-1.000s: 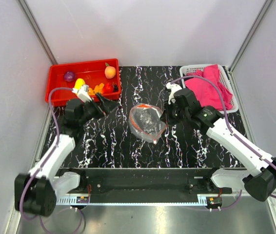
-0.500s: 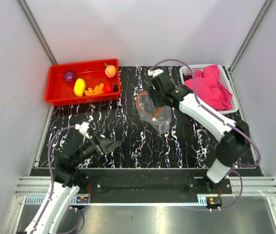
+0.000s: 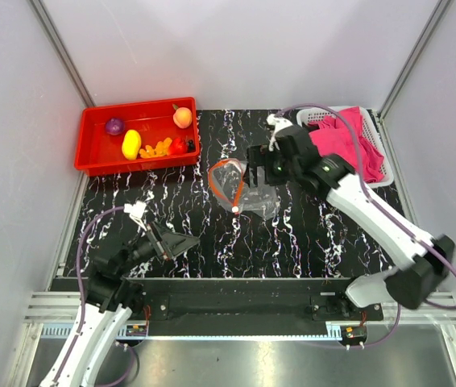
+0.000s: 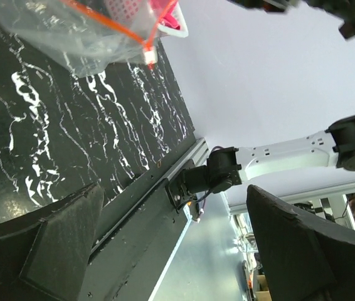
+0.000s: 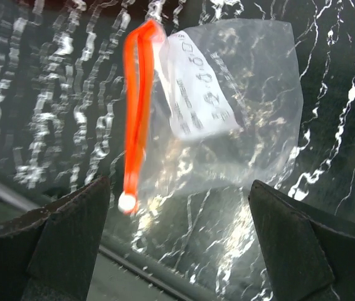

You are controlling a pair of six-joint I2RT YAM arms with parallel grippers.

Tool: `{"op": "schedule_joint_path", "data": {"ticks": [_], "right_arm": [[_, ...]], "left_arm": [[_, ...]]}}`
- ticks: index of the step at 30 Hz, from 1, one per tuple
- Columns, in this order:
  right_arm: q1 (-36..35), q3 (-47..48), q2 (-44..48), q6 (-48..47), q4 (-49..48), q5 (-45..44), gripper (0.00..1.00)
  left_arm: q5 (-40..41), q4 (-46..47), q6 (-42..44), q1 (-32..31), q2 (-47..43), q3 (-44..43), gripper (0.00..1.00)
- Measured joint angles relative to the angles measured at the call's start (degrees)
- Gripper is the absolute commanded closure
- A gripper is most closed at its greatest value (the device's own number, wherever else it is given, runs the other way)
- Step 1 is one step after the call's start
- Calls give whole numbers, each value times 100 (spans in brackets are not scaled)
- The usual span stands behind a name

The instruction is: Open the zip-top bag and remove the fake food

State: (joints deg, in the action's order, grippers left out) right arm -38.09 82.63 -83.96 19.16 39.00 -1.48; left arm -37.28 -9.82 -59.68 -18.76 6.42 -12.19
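Observation:
The clear zip-top bag (image 3: 242, 192) lies empty on the black marbled table, its orange-red zip strip (image 5: 138, 106) on its left side. My right gripper (image 3: 259, 179) hovers over the bag's right edge, open, and the bag (image 5: 227, 119) shows past its spread fingers (image 5: 46, 244), free of them. The fake food sits in the red tray (image 3: 83, 153) at the back left: purple piece (image 3: 114, 126), yellow fruit (image 3: 131, 143), orange bits (image 3: 158, 148), red piece (image 3: 179, 145), peach ball (image 3: 182, 118). My left gripper (image 3: 184, 242) is open and empty near the table's front left, and its wrist view catches the bag (image 4: 90, 31) far off.
A white basket (image 3: 317, 117) holding a pink cloth (image 3: 345, 145) stands at the back right, just behind my right arm. Grey walls close in the table on three sides. A metal rail (image 3: 228, 302) runs along the front edge.
My right gripper has opened and let go of the bag, which now rests slightly further left. The left arm pulled back to the front left a second ago and has since stayed put.

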Motion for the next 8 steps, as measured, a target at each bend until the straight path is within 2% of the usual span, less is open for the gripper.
{"op": "schedule_joint_path", "data": {"ticks": [5, 8], "right_arm": [[0, -667, 1333, 315, -114, 205, 0], [0, -1440, 2396, 490, -249, 286, 0]], "left_arm": [[-101, 85, 44, 0, 4, -221, 1], [-201, 348, 7, 0, -9, -260, 1]]}}
